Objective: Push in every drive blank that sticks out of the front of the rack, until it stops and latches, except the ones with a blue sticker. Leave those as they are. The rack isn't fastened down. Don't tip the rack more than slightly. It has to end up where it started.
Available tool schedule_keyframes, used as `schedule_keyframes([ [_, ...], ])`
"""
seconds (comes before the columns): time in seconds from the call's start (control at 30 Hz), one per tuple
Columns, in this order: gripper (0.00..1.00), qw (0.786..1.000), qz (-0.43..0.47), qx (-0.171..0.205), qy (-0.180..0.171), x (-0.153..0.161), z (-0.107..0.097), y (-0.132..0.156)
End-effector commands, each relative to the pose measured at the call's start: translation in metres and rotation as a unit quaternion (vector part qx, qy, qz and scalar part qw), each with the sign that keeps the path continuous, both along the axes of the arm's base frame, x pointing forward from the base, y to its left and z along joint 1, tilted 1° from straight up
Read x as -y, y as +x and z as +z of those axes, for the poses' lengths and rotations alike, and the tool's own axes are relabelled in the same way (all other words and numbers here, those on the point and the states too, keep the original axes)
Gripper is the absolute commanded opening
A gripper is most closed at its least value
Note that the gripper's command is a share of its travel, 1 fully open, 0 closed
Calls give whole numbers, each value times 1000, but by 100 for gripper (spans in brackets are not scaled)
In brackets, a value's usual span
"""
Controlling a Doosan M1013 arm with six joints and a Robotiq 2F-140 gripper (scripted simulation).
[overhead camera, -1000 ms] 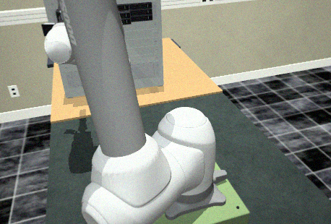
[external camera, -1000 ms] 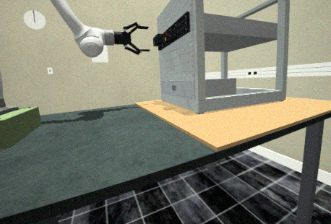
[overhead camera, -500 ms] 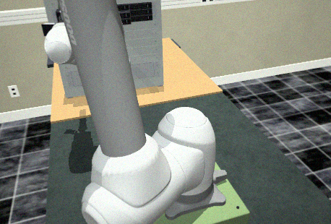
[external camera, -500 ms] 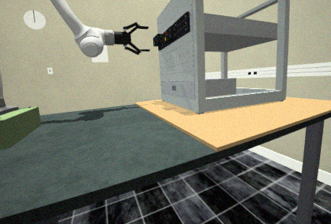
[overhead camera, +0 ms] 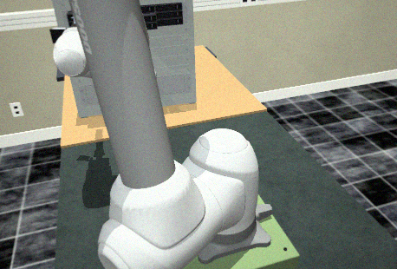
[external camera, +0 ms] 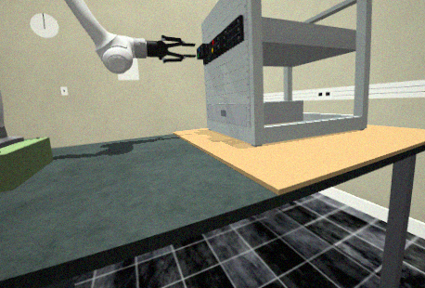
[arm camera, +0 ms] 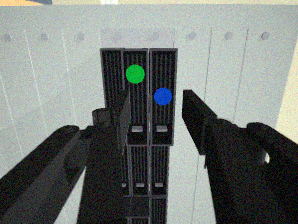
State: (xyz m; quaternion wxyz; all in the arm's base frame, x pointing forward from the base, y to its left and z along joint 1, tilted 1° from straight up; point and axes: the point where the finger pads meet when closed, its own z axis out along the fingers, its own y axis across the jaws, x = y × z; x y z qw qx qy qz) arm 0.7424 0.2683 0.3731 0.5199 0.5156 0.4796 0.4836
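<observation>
The grey rack [overhead camera: 173, 57] [external camera: 232, 89] [arm camera: 240, 65] stands upright on an orange board [overhead camera: 217, 88] [external camera: 325, 154]. A block of black drive blanks [overhead camera: 165, 14] [external camera: 225, 38] sits high on its front. In the wrist view one blank carries a green sticker [arm camera: 135, 74] and the one beside it a blue sticker [arm camera: 162, 96]. In the exterior view the green-stickered end [external camera: 199, 53] seems to stick out slightly. My gripper [external camera: 192, 50] [arm camera: 156, 103] is level with these blanks and just short of them. Its fingers are still apart, with nothing between them. The arm hides the gripper in the top view.
The orange board lies on a dark green table [external camera: 139, 177] [overhead camera: 303, 196]. My arm's base stands on a light green block [overhead camera: 260, 252] [external camera: 23, 161] at the table's other end. The rack's sides and back are open frame with a shelf [external camera: 306, 38].
</observation>
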Motion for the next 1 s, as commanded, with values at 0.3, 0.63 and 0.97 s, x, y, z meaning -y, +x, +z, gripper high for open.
schedule_keyframes([
  [0.3,10,1000,-3,1,1,1,1,1],
  [0.63,10,1000,-3,1,1,1,1,1],
  [0.97,10,1000,-3,1,1,3,1,0],
])
